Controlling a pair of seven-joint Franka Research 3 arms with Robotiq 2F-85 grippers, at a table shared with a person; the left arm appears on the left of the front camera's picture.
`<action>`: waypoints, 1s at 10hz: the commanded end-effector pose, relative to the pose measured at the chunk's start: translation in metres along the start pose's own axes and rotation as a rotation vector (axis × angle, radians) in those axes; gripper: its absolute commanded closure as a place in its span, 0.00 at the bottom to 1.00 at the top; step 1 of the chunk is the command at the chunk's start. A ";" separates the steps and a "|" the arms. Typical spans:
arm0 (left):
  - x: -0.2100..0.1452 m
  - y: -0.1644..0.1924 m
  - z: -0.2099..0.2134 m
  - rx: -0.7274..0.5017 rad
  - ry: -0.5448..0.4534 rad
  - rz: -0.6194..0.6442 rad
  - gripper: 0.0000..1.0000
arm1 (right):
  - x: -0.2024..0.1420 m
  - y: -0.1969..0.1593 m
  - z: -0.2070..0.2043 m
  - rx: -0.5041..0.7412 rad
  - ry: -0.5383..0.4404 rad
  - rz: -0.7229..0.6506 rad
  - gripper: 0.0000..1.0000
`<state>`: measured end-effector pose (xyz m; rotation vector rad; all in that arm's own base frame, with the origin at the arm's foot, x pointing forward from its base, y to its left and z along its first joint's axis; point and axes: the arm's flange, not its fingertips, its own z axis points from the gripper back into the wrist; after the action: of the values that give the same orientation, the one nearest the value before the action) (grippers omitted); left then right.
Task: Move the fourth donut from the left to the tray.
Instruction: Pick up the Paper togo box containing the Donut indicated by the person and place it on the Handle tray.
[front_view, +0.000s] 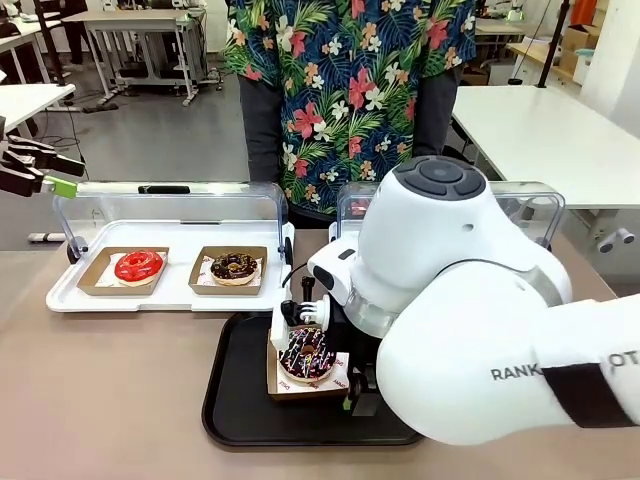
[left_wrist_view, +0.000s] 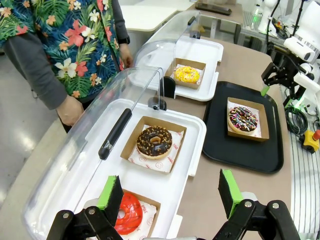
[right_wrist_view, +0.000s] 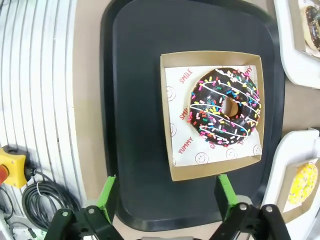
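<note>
- Right wrist view: the fourth donut (right_wrist_view: 226, 107) lay in its cardboard holder (right_wrist_view: 215, 172) on the tray (right_wrist_view: 135, 100), flat on the tray floor, at about 3 o'clock from the tray's middle.
- The holder's near edge was just above the right gripper (right_wrist_view: 165, 197), at 12 to 1 o'clock from it; the fingers stood apart and held nothing, and the green pads (right_wrist_view: 107, 196) touched neither the donut nor the holder.
- I judged the placing done, so the coming move was a straight retreat away from the holder.
- In the front view, the right arm covered the tray's 3 o'clock side; this arm was clearly the nearer one.
- The left gripper (left_wrist_view: 167, 192) was open and empty too, above the white display tray (left_wrist_view: 190, 135), well apart; from it the sprinkled donut lay at about 1 o'clock.
</note>
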<state>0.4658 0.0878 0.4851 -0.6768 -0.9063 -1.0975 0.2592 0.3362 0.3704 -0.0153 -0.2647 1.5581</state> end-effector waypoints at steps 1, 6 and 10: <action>0.002 0.000 0.001 -0.005 0.005 -0.003 0.00 | -0.040 0.021 0.006 0.064 -0.013 0.036 0.00; 0.002 0.000 0.001 -0.005 0.005 -0.003 0.00 | -0.002 0.001 0.004 0.019 0.002 0.009 0.00; 0.002 0.000 0.001 -0.005 0.005 -0.003 0.00 | -0.002 0.001 0.004 0.019 0.002 0.009 0.00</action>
<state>0.4658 0.0878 0.4851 -0.6767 -0.9064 -1.0975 0.2571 0.3309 0.3745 0.0192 -0.2312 1.5856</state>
